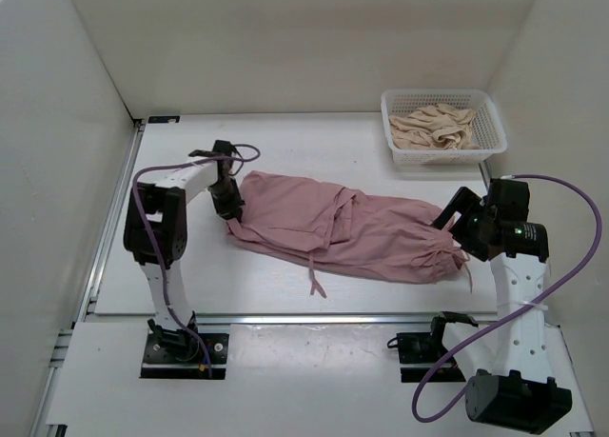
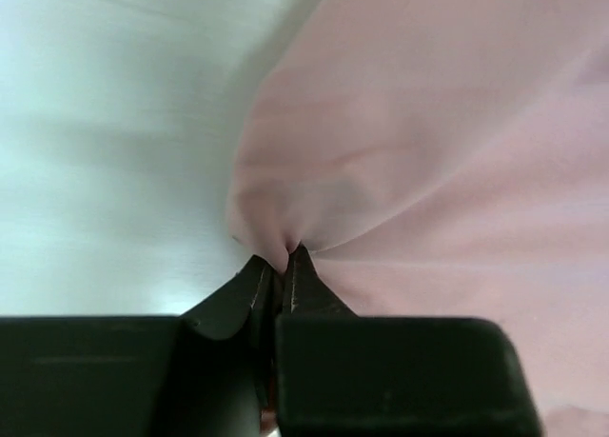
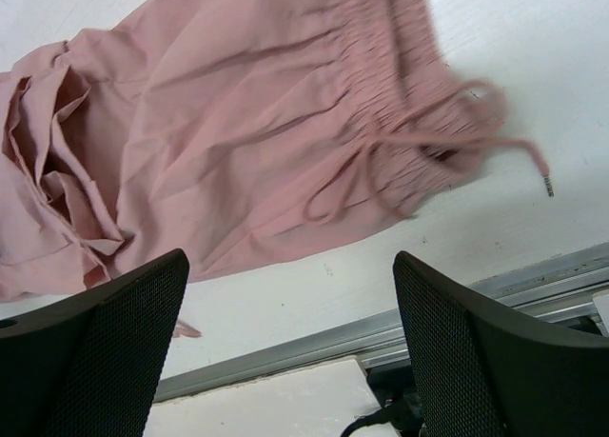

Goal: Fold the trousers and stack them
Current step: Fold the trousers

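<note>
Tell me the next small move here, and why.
Probably pull the pinched end a little further left with the left gripper, to straighten the cloth. The left gripper is shut on the far end of the long dusty-pink wrinkled fabric trousers, while the right one is open, clear of the cloth and holding nothing.

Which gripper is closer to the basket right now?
Right. The right gripper is open just in front of the basket, by the trousers' right end; the left gripper pinches their far left end.
</note>
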You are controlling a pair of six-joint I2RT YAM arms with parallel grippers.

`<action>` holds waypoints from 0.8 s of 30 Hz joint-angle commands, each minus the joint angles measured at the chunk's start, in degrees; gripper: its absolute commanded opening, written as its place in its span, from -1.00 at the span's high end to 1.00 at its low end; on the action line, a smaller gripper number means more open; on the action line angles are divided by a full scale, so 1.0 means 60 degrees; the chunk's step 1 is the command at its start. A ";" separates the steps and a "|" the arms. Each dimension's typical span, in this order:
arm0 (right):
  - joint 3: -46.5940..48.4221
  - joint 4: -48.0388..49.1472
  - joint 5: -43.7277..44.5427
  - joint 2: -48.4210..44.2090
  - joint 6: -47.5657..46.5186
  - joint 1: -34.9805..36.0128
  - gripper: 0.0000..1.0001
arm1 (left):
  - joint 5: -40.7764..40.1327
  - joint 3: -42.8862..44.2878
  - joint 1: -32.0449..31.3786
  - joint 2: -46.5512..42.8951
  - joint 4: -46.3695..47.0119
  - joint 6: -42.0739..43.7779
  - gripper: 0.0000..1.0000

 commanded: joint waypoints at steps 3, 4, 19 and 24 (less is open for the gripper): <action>0.0145 0.0223 -0.0205 0.0076 -0.0212 -0.0042 -0.85 | -0.1923 0.0714 0.1450 -0.2691 -0.0617 -0.0240 0.79; 0.0145 0.0223 -0.0292 0.0076 -0.0212 -0.0042 -0.85 | -0.2157 0.0963 0.1539 -0.2867 -0.0821 -0.0153 0.79; 0.0057 0.0311 -0.0483 0.0076 -0.0037 -0.0042 -0.85 | -0.3623 0.5519 -0.0889 -0.2855 -0.3093 0.0611 0.79; 0.0057 0.0311 -0.0483 0.0076 -0.0036 -0.0042 -0.85 | -0.3931 0.5917 -0.3041 -0.2313 -0.3283 -0.0106 0.79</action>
